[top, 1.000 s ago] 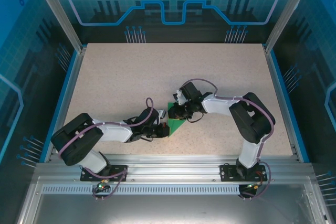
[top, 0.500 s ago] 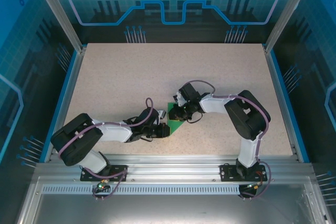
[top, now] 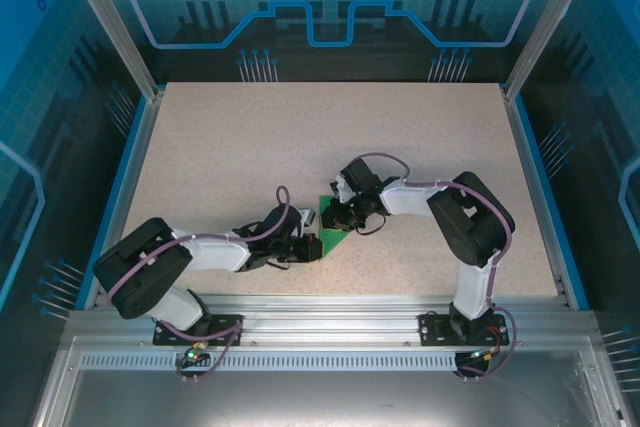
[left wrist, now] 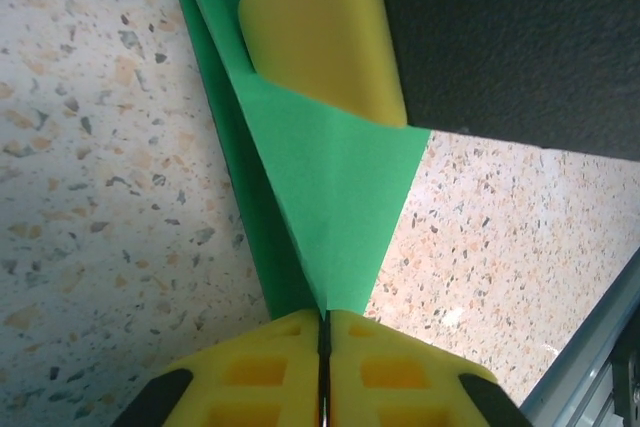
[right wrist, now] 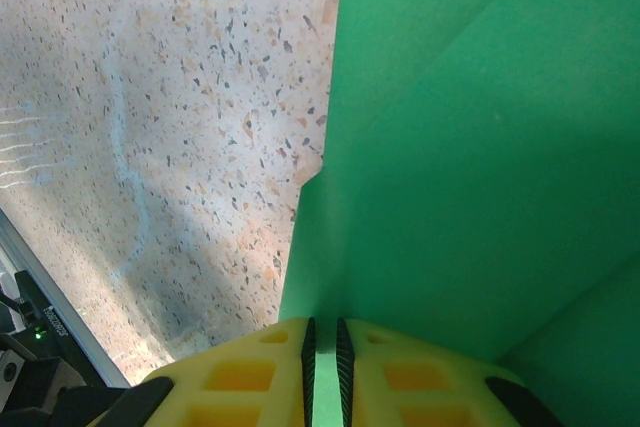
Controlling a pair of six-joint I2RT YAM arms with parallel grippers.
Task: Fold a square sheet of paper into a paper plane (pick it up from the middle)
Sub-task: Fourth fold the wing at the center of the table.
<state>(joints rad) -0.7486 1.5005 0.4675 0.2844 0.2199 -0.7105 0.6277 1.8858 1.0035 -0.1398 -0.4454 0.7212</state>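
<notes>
The green sheet of paper (top: 336, 233) lies folded into a pointed, layered shape on the speckled table, between the two grippers. My left gripper (top: 313, 244) is at its near-left tip. In the left wrist view the yellow fingers (left wrist: 270, 372) are pressed together with the paper's (left wrist: 330, 187) point caught in the seam of the gripper (left wrist: 325, 325). My right gripper (top: 334, 215) is at the far edge. Its pads in the right wrist view are slightly apart, with a strip of the paper (right wrist: 460, 147) showing through the narrow gap of the gripper (right wrist: 322, 335). A right-gripper finger (left wrist: 320, 32) rests on the paper.
Both arms reach in over the near middle of the table (top: 230, 147). The aluminium front rail (top: 330, 302) runs on the near side of the left gripper, and its corner (left wrist: 600, 367) shows close by. Blue-edged walls (top: 528, 167) bound the sides.
The right arm's elbow has shifted slightly left. The left arm's shoulder has edged left. The paper stays between the grippers.
</notes>
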